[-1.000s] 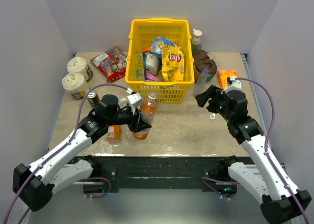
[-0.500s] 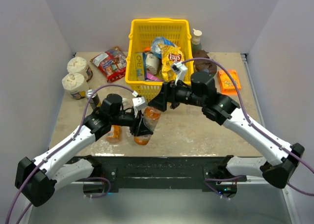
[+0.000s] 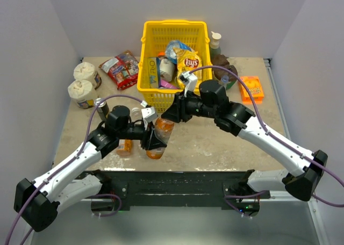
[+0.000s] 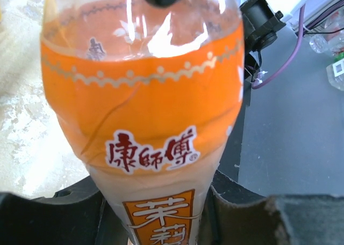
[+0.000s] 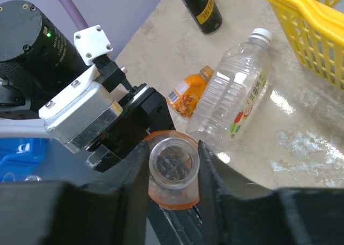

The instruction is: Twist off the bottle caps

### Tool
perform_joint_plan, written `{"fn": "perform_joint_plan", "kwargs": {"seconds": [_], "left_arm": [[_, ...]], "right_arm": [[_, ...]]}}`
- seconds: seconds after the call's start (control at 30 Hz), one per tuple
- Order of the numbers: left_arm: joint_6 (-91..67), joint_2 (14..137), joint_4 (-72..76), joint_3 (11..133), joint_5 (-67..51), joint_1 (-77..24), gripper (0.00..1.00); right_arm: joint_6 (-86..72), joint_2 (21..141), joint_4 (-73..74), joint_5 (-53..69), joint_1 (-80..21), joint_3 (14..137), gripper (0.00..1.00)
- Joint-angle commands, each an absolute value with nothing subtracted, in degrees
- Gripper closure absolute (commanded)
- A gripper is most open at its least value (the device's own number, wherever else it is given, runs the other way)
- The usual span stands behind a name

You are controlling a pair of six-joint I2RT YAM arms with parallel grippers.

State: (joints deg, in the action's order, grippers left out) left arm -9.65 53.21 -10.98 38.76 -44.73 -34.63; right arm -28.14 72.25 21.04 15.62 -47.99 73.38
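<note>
A beige stone-look table sits between grey walls, with a yellow basket at the back. Near the front edge, the left gripper is clamped round the lower body of the bottle and holds it roughly upright.

The bottle looks empty, so it should be light. Its thin wall will likely give under a squeeze and the glossy label looks slick, so the low, firm hold suits it. The cap is small and stiff and is best taken across its width.

In the right wrist view, the cap sits centred between the fingers of the right gripper. They seem to press on both its sides, though the view straight down makes contact hard to confirm. A clear bottle lies on the table beyond.
</note>
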Motion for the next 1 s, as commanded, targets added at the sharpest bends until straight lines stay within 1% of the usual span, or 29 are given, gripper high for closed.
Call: {"fn": "perform_joint_plan", "kwargs": {"seconds": [0.0,0.03,0.07,0.1,0.13,0.17,0.2,0.27,0.3,0.37,0.4,0.47,0.57,0.6,0.67,0.7,0.83,0.9,0.97], "left_arm": [[-9.5,52.21,-9.22,39.46,-44.74,-34.72,0.69],[-9.41,52.03,-9.32,39.64,-44.21,-34.72,0.69],[-9.32,51.86,-9.32,39.73,-43.95,-34.8,0.68],[-9.23,51.59,-9.32,39.64,-43.6,-34.8,0.68],[-9.23,51.5,-9.4,39.64,-42.9,-34.72,0.65],[-9.23,51.42,-9.4,39.64,-42.54,-34.72,0.62],[-9.32,51.15,-9.4,39.64,-42.1,-34.72,0.53],[-9.58,50.89,-9.4,39.55,-40.61,-34.72,0.42],[-9.84,50.45,-9.49,39.38,-39.13,-34.8,0.33],[-10.02,49.75,-9.58,39.2,-37.36,-34.8,0.27],[-10.02,48.7,-9.58,38.94,-35.61,-34.72,0.2],[-10.02,46.95,-9.84,38.58,-33.85,-34.72,0.16],[-10.02,44.92,-11.15,38.5,-30.24,-34.63,0.12],[-10.11,44.48,-11.68,38.41,-28.15,-34.63,0.11],[-11.85,43.43,-12.39,38.41,-25.15,-34.72,0.09],[-12.82,43.07,-12.83,38.41,-21.13,-34.63,0.09],[-18.88,42.01,-14.15,38.58,-10.22,-34.63,0.06],[-23.1,41.84,-14.32,38.85,-4.26,-34.45,0.04],[-26.44,42.71,-15.11,40.07,-1.5,-34.11,0.03]], "right_arm": [[-26.81,71.19,19.16,13.19,-48.16,75.59,0.77],[-26.89,71.1,18.99,12.75,-48.16,75.5,0.8],[-26.81,70.84,18.9,12.4,-48.16,75.32,0.86],[-26.89,70.75,18.81,12.13,-48.16,75.24,0.9],[-26.81,70.58,18.81,11.78,-48.25,75.15,0.99],[-26.81,70.05,18.98,10.39,-48.16,75.06,1.0],[-26.81,69.79,19.16,9.68,-48.25,74.97,1.0],[-26.63,69.26,20.38,6.7,-48.16,74.88,1.0],[-26.63,68.47,20.91,5.29,-48.16,74.8,1.0],[-25.85,67.59,23.01,1.69,-48.16,74.62,1.0],[-25.49,66.8,23.9,0.45,-48.16,74.53,1.0],[-24.88,66.01,26.88,-1.91,-48.16,74.45,1.0],[-24.17,63.73,32.05,-10.08,-48.16,74.09,1.0],[-24.0,63.11,33.3,-15.68,-48.16,73.92,1.0],[-24.08,60.74,35.76,-21.42,-48.16,72.43,1.0],[-24.17,59.95,36.12,-27.27,-48.16,71.73,1.0],[-23.91,55.12,35.16,-39.88,-47.81,65.24,1.0],[-23.21,53.53,32.09,-43.14,-46.85,62.33,1.0],[-22.85,52.12,28.66,-45.96,-44.67,58.63,1.0]]}}
